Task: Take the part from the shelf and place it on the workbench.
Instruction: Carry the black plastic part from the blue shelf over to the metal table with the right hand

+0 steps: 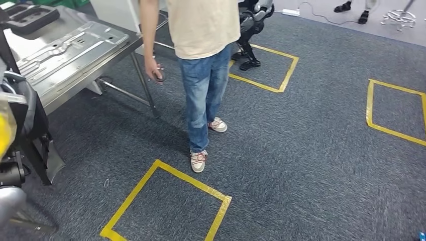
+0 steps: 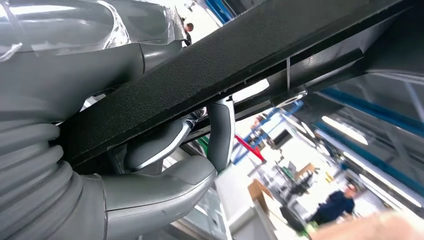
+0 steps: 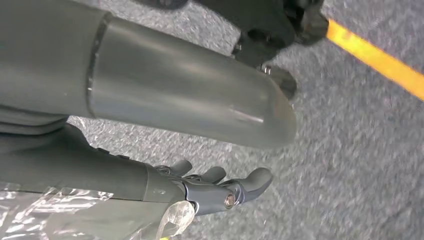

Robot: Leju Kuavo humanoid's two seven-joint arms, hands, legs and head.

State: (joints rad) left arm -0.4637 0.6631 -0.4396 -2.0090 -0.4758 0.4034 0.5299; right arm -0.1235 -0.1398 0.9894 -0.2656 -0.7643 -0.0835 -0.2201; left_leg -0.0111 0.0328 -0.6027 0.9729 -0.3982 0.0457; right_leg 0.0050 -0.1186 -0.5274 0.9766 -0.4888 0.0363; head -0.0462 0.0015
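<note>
A black textured part (image 2: 225,55) runs slantwise across the left wrist view. My left hand (image 2: 150,185) grips its edge, thumb under it and fingers (image 2: 220,130) hooked over the rim. In the head view the same black part (image 1: 32,130) hangs at the far left beside my body. The steel workbench (image 1: 85,17) stands ahead at the upper left. My right hand (image 3: 220,187) hangs low over grey carpet, fingers loosely stretched out and holding nothing.
A stamped metal sheet (image 1: 70,52) and a black tray (image 1: 30,17) lie on the workbench. A person in jeans (image 1: 203,85) stands close to its right corner. Yellow tape squares (image 1: 166,201) mark the carpet. Another robot (image 1: 251,30) stands at the back.
</note>
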